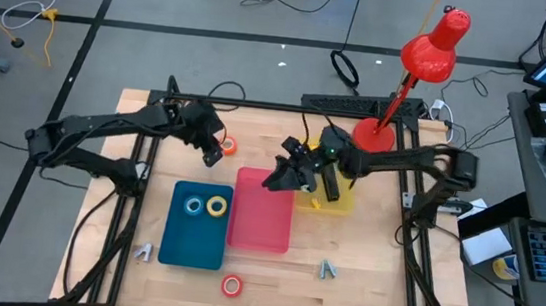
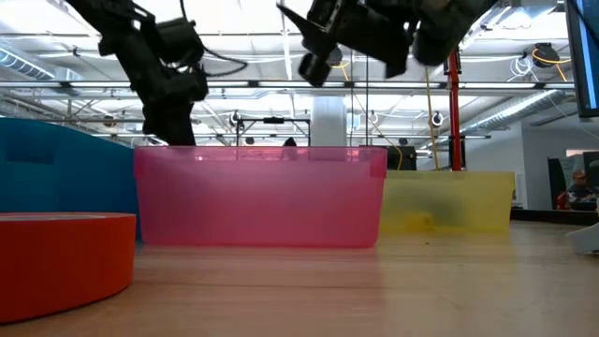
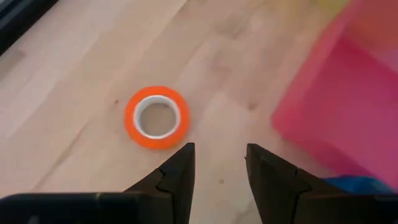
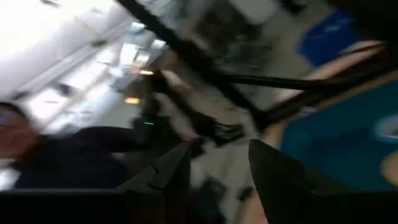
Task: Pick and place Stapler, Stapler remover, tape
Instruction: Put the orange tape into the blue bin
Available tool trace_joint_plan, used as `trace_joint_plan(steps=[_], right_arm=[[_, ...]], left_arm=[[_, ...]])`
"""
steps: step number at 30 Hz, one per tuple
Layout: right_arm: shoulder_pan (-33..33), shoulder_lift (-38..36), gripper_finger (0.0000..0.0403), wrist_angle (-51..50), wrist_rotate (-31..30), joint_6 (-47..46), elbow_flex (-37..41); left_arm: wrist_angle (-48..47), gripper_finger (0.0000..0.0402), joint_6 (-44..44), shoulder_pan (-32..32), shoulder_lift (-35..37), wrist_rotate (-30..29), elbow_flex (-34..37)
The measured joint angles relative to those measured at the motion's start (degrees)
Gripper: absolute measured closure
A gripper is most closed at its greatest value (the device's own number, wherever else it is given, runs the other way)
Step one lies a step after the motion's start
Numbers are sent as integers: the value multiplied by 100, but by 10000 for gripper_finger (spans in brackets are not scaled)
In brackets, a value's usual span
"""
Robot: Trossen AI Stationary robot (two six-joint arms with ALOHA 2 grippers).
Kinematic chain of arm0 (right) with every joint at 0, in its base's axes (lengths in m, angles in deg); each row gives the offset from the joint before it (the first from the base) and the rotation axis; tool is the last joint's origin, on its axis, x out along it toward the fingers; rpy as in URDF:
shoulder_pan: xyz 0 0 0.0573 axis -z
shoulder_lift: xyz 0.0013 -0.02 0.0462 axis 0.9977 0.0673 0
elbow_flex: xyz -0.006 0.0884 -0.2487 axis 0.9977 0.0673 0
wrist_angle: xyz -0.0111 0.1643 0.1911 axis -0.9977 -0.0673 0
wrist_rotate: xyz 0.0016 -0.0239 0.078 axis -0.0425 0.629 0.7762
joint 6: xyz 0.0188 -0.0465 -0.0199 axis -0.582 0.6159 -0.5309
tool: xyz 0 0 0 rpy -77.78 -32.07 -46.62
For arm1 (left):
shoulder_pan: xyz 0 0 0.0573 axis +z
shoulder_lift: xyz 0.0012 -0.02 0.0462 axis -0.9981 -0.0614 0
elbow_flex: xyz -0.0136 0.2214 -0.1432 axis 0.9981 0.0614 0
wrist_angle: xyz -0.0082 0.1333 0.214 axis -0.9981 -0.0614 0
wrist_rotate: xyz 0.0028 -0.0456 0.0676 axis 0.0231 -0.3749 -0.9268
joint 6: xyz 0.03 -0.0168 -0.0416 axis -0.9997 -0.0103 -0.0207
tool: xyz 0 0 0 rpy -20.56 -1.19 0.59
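L gripper point(image 3: 219, 163) hovers above the orange tape roll point(image 3: 157, 117), which lies flat on the bare wooden table point(image 1: 362, 272) just beside the pink bin point(image 1: 263, 210), near the back-left of the work area. Fingers are spread w/ an empty gap, nothing pinched; the roll sits ahead of the tips, not between them. Prob. lined up for a pick, since the roll's outer wall is what the fingers would close across.

R gripper point(image 1: 286, 174) hangs raised over the pink bin's far corner, tilted so its wrist cam looks out into the room, not down. Fingers point(image 4: 171, 169) apart, holding nothing. Looks like it's in transit or waiting, clear of the L arm's work.

Sorting logic seems to be one bin per item type: the blue bin point(image 1: 175, 249) already holds the blue tape roll point(image 1: 194, 206) and yellow tape roll point(image 1: 217, 206) side by side, so tape prob. goes there. The red-orange tape roll point(image 1: 231, 286) is still loose on the table, in front of the bins, and fills the low view's left foreground. The yellow bin point(image 1: 341, 202) sits right of the pink one, partly under the R arm; a small yellow object lies in it, can't tell what. Two small grey metal pieces lie on the table, one left of the blue bin point(image 1: 144, 252), one right of the pink bin point(image 1: 328, 270), poss. staple removers. A red desk lamp point(image 1: 416, 71) stands at the back-right.
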State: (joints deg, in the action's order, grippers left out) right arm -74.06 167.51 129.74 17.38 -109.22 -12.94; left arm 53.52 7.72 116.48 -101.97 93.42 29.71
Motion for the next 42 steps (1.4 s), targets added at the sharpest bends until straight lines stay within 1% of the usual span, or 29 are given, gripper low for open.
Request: trace_joint_plan(steps=[2,4,6,8,10,12,14,17,21,25,28,31,36,39,42], right_arm=[[-6,-418,256,-1307,-385,857,-2],[-68,-874,265,-2663,-970,1658,-2],[-164,-1306,273,-3831,-1788,2351,-4],[-291,-1725,279,-4838,-2657,2849,-4],[-436,-2092,283,-5566,-3499,3177,-4],[-557,-2444,286,-6166,-4157,3349,-4],[-654,-2721,287,-6565,-4695,3464,-4],[-740,-3096,287,-7130,-5254,3507,-4],[-747,-3457,287,-7599,-5622,3499,-4],[-739,-3669,287,-7650,-5622,3502,-4],[-743,-3731,287,-7657,-5619,3496,-4],[-743,-3737,287,-7660,-5606,3485,-4],[-743,-3737,287,-7881,-5601,3483,-4],[-724,-3772,287,-8123,-5632,3484,-4],[-715,-3844,287,-8200,-5772,3485,-4]], left_arm=[[28,256,-136,179,-148,107,0],[106,256,-257,304,-242,233,2],[214,256,-380,400,-340,345,0],[268,256,-477,452,-414,450,2],[338,256,-570,477,-473,502,0],[300,256,-687,481,-503,522,1],[397,256,-806,448,-571,540,0],[440,256,-928,434,-667,557,0],[574,256,-1051,391,-942,627,-13],[439,256,-1343,319,-1348,595,-400],[94,256,-1643,283,-1745,251,-856],[-302,256,-1684,293,-2196,-44,-1381],[-1046,256,-1664,356,-2856,-24,-1947],[-1311,256,-1660,373,-3104,0,-2050],[-1447,255,-1623,373,-3186,-12,-2050]])
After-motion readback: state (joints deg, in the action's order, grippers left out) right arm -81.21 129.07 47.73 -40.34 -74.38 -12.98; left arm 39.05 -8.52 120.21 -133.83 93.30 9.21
